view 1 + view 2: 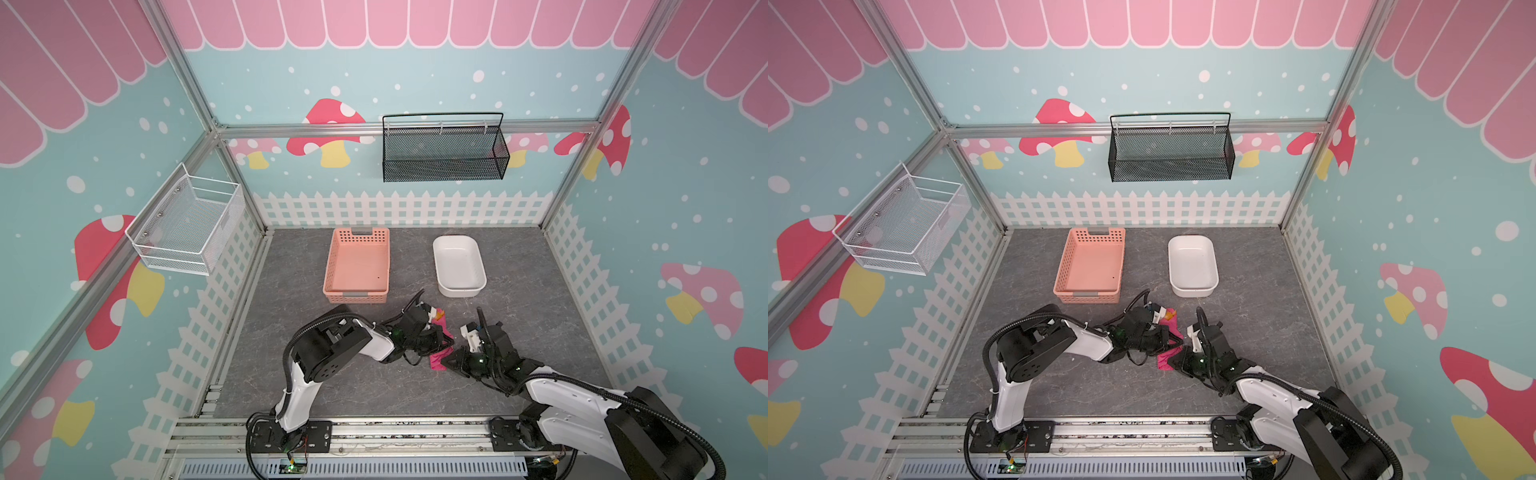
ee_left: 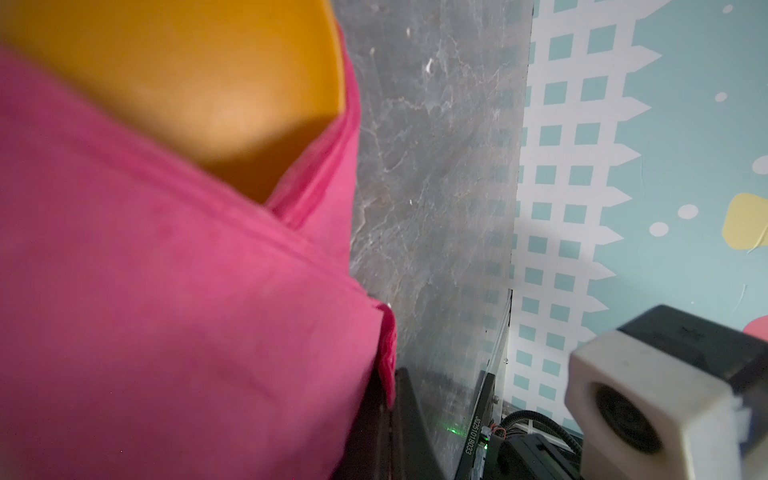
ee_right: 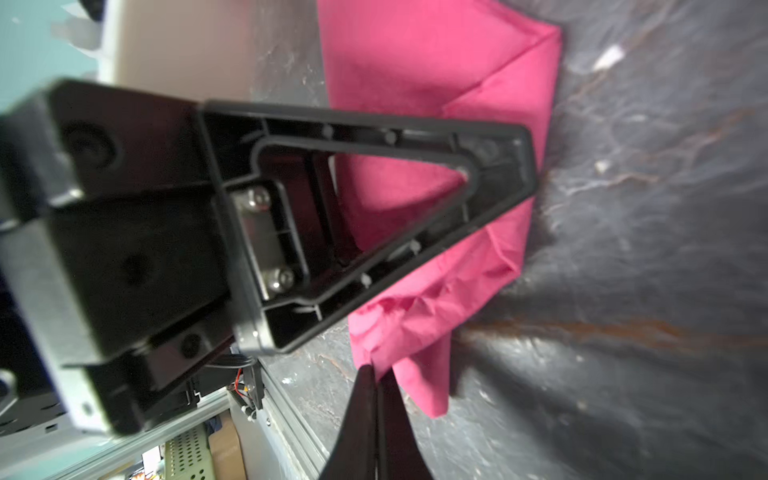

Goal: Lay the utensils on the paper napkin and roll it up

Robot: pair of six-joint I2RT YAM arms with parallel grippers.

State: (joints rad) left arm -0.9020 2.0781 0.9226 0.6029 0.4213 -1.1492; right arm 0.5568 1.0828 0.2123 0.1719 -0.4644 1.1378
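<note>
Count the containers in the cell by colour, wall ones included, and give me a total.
Salmon: 1, basket
White: 2, tub, wire basket
Black: 1, mesh basket
Total: 4

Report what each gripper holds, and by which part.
Right gripper pinches the paper napkin by its crumpled edge. Left gripper is shut over the napkin; a hold cannot be told.

Grey marble floor [image 1: 540, 316], teal mushroom walls [image 1: 685, 208] w/ white picket fence [image 1: 399, 210] trim.
</note>
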